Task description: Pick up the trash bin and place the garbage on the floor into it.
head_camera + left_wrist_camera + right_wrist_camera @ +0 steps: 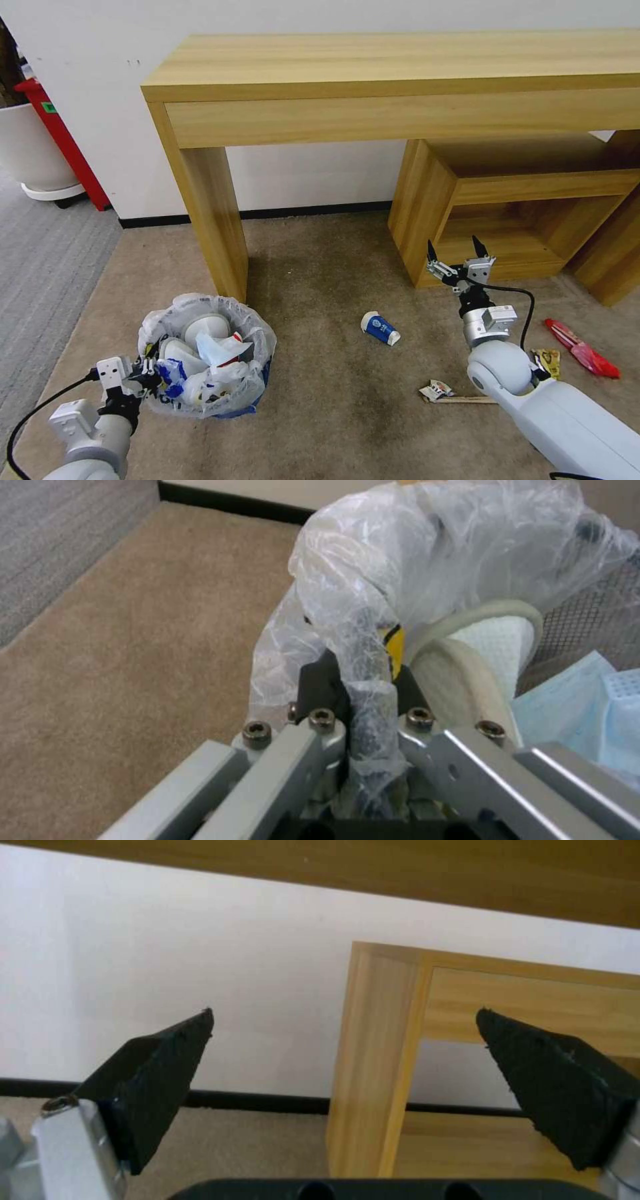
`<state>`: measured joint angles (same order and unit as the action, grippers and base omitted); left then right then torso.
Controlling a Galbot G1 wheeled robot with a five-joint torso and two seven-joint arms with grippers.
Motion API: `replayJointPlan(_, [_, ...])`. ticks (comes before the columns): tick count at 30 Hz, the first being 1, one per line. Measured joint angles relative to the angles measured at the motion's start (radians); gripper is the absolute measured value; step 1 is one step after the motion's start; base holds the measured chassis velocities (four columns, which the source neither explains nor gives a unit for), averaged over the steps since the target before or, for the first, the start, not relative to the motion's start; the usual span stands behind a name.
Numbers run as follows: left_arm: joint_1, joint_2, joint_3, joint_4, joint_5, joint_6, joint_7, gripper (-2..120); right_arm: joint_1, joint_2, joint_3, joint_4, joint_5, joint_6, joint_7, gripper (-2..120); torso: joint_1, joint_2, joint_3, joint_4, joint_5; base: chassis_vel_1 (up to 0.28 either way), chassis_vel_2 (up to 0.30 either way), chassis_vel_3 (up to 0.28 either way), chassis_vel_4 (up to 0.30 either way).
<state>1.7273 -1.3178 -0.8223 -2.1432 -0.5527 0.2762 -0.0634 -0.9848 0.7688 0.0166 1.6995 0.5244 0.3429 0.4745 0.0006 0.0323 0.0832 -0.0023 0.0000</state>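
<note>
The left claw (148,373) is clamped on the near rim of the trash bin (207,353), pinching the plastic bag that lines it. The bin stands on the beige floor (320,413) just in front of the bench (400,80) leg, and it holds white slippers, a pale blue mask and other litter. The right claw (455,250) hangs in the air with its 2 black fingers spread wide and nothing between them, in front of the low wooden shelf (520,200) to the right of the bin. On the floor between the bin and the right arm lies a blue-white cup (380,328) on its side. Farther right of the bin lie a crumpled wrapper with a wooden stick (460,399), a yellow wrapper (548,360) and a red wrapper (583,348).

In the left wrist view, the left claw (370,700) grips a bunched fold of the bag (413,570) and the rim beneath it; a slipper (480,645) and the mask (587,700) sit inside the bin.

In the right wrist view, the right claw (343,1040) is fully apart and empty, facing the shelf (380,1055) and the white wall (167,950).
</note>
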Motion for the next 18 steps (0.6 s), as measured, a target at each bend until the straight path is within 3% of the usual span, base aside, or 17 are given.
replayJointPlan(18, [0.003,0.000,0.005,0.013,0.014,-0.001,0.008,3,-0.005,0.003,-0.001,-0.011,-0.002,0.001,-0.005,100,0.000,0.000,0.000,0.0000,0.0000,0.000,0.000,0.000,0.000])
